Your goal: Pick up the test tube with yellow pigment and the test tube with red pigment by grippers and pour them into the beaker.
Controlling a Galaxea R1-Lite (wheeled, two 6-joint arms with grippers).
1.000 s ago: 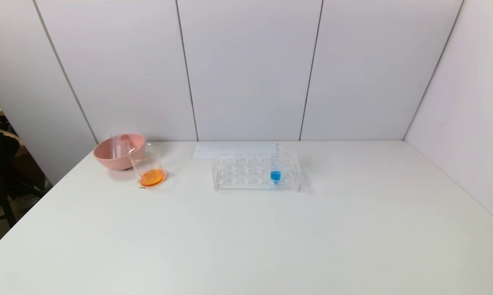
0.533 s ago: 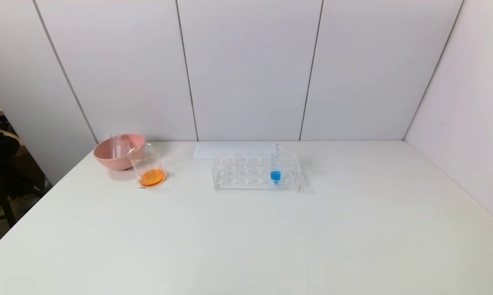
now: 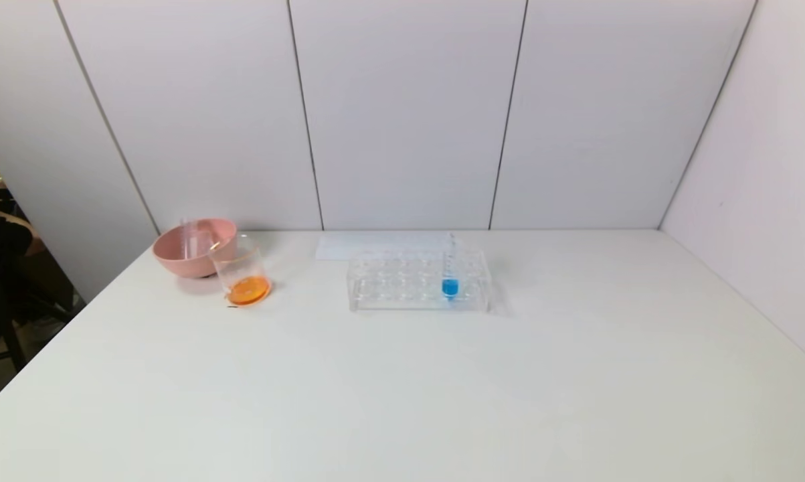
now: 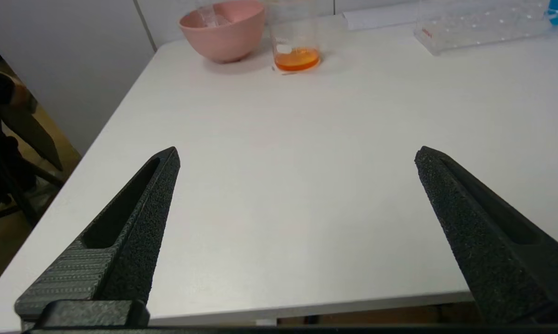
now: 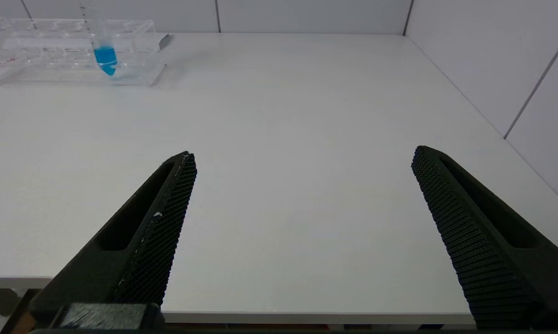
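Note:
The beaker (image 3: 241,268) stands at the table's far left with orange liquid (image 3: 248,291) in its bottom; it also shows in the left wrist view (image 4: 293,41). No tube with yellow or red liquid shows. Clear empty-looking tubes (image 3: 189,237) lean in the pink bowl (image 3: 174,260) just behind the beaker. My left gripper (image 4: 297,153) is open and empty over the table's front edge, far from the beaker. My right gripper (image 5: 304,153) is open and empty over the front edge on the right. Neither gripper shows in the head view.
A clear tube rack (image 3: 402,284) stands at the middle back and holds one tube with blue liquid (image 3: 450,286), also in the right wrist view (image 5: 105,58). A white sheet (image 3: 375,246) lies behind the rack. Walls close the back and right.

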